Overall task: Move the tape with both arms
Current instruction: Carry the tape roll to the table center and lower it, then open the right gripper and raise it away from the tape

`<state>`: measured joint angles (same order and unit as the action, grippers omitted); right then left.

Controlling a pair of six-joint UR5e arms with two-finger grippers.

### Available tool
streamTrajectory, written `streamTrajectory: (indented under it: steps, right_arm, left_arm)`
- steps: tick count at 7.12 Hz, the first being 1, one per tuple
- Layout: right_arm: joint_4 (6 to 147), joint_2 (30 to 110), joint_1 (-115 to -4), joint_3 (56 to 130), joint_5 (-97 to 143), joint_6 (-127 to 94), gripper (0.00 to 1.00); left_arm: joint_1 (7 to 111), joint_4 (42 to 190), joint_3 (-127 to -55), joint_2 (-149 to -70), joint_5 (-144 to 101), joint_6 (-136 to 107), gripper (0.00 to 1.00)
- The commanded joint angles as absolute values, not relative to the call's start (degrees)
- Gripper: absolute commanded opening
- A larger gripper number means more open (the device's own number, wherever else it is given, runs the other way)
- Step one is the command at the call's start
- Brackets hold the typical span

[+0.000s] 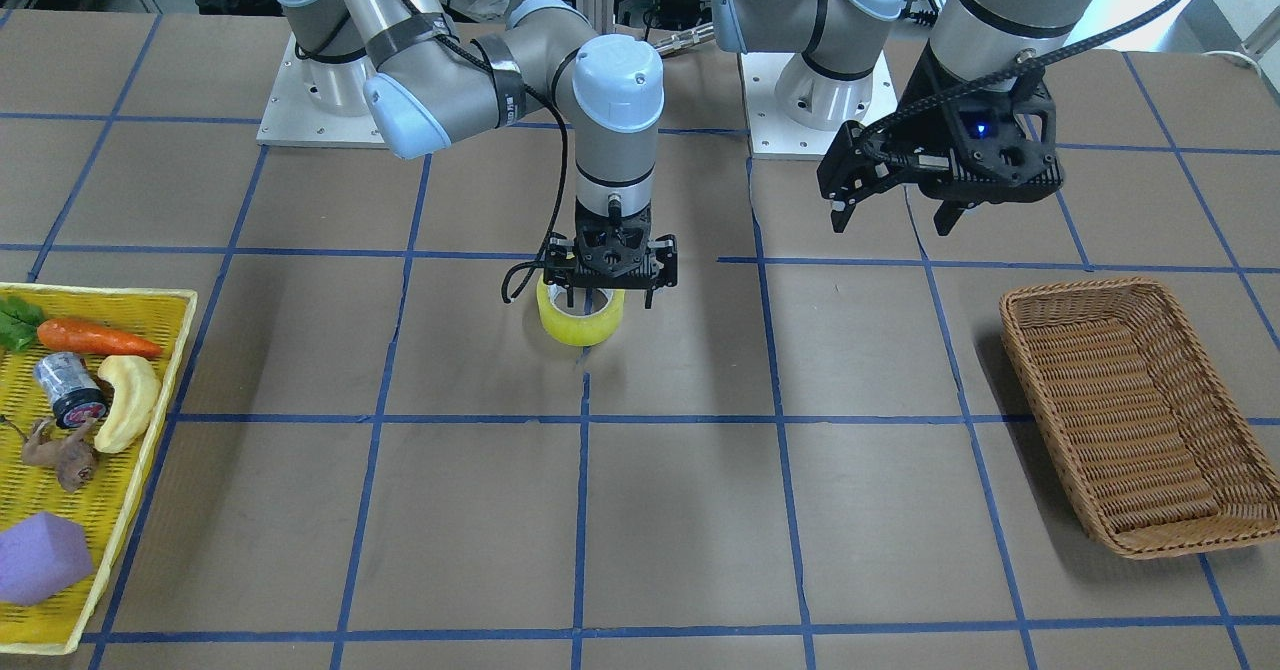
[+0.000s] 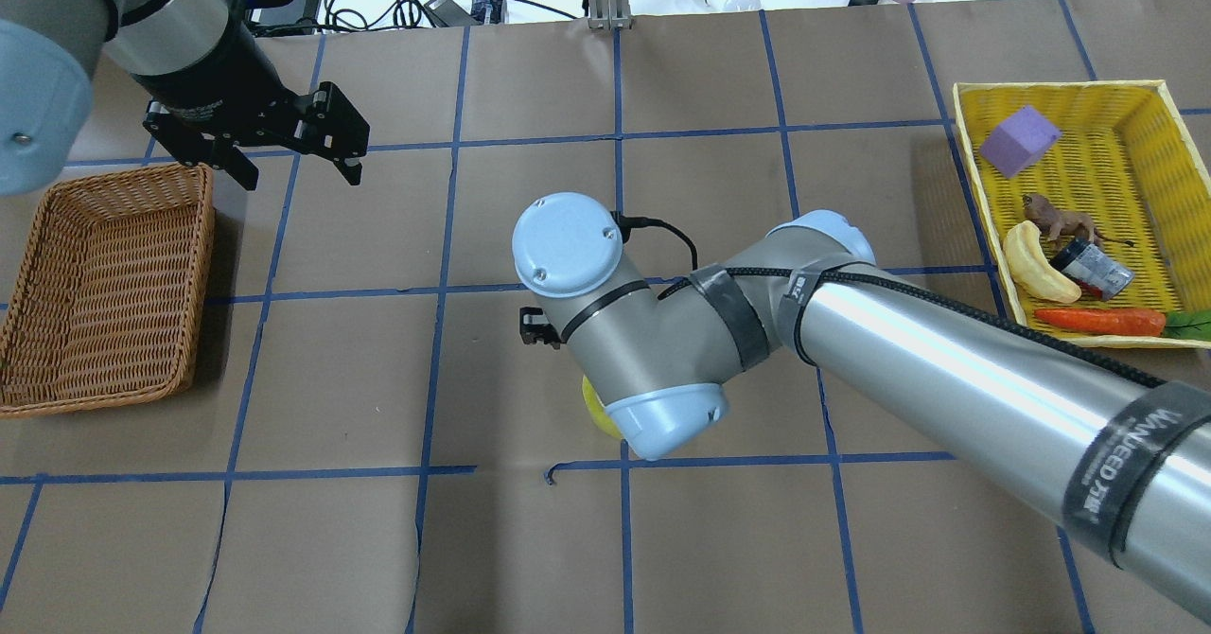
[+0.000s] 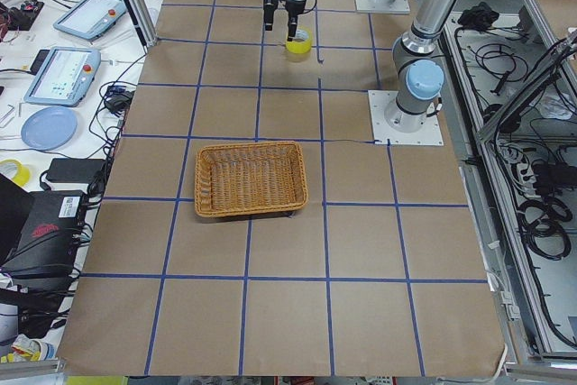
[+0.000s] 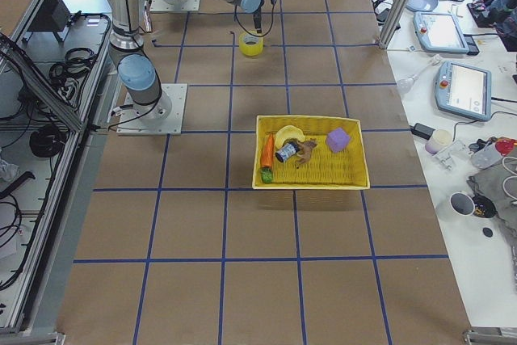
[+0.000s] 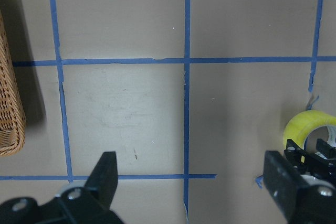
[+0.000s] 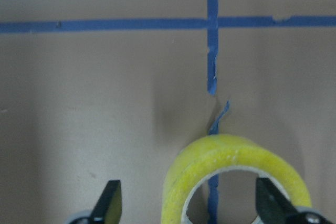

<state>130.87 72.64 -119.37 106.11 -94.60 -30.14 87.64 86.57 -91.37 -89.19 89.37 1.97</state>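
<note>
Now | tape [image 1: 578, 328]: translucent yellow roll, white core | right fingers [image 6: 109, 204] spread above it | left fingers [image 5: 106, 176] spread

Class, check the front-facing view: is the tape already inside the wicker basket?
No, the tape stands on the table beneath the right gripper, well apart from the wicker basket.

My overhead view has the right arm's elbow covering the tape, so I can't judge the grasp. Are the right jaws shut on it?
Observer: No, the right gripper has its jaws open over the tape.
Operator: Is it lifted?
Observer: It seems to lie flat on the table, hole up.
Operator: Centred between the jaws?
Observer: No. In the right wrist view one finger stands clear of the roll; the other is at its opposite rim.
</note>
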Motion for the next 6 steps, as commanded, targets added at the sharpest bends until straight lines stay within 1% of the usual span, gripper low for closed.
streamTrajectory:
  steps: [1,3,4,6]
  right_arm:
    - [117.1,76.4,-110.8,98.4,-92.7,-21.9,1.00]
    - [94.4,77.3,-100.3,84.4,-92.5,-5.6,1.00]
    - [88.9,77.3,-96.0,78.4,-92.3,-1.3,1.00]
    - [84.0,77.7,-94.4,71.1,-89.9,-0.6,1.00]
  left_arm:
    - [88.0,86.6,-91.4,-89.1,89.1,1.2,1.00]
    - [89.6,86.6,-91.3,-89.6,89.0,-4.1,1.00]
    - [92.3,86.6,-91.6,-90.2,89.0,-8.0,1.00]
    - [101.0,86.4,-96.1,-90.6,89.5,-17.1,1.00]
